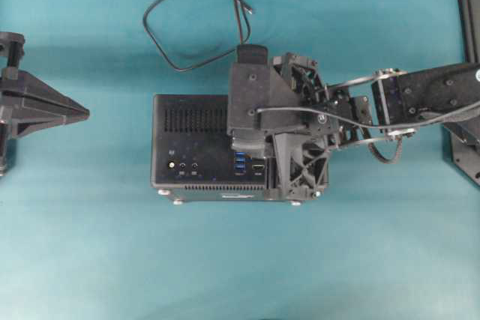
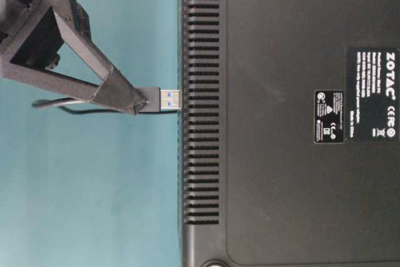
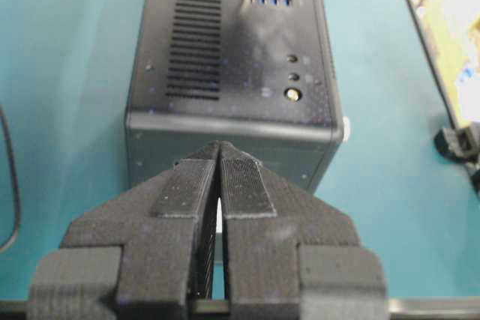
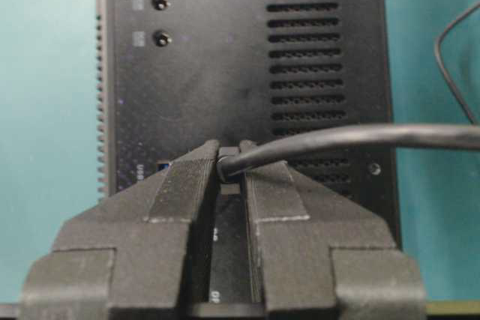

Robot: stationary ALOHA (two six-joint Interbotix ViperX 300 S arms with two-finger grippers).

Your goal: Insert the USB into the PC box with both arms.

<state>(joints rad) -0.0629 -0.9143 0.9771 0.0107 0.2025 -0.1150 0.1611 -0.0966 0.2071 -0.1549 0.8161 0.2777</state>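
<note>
Your right end effector point(image 4: 229, 177) is clamped on the stiff USB point(image 2: 164, 99) plug, not its limp cable, at the PC box point(image 1: 187, 121); the left point(image 3: 219, 185) is together, empty.

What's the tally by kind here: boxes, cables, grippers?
PC box: 1
USB cable: 1
Grippers: 2, the left gripper and the right gripper
Total: 4
</note>
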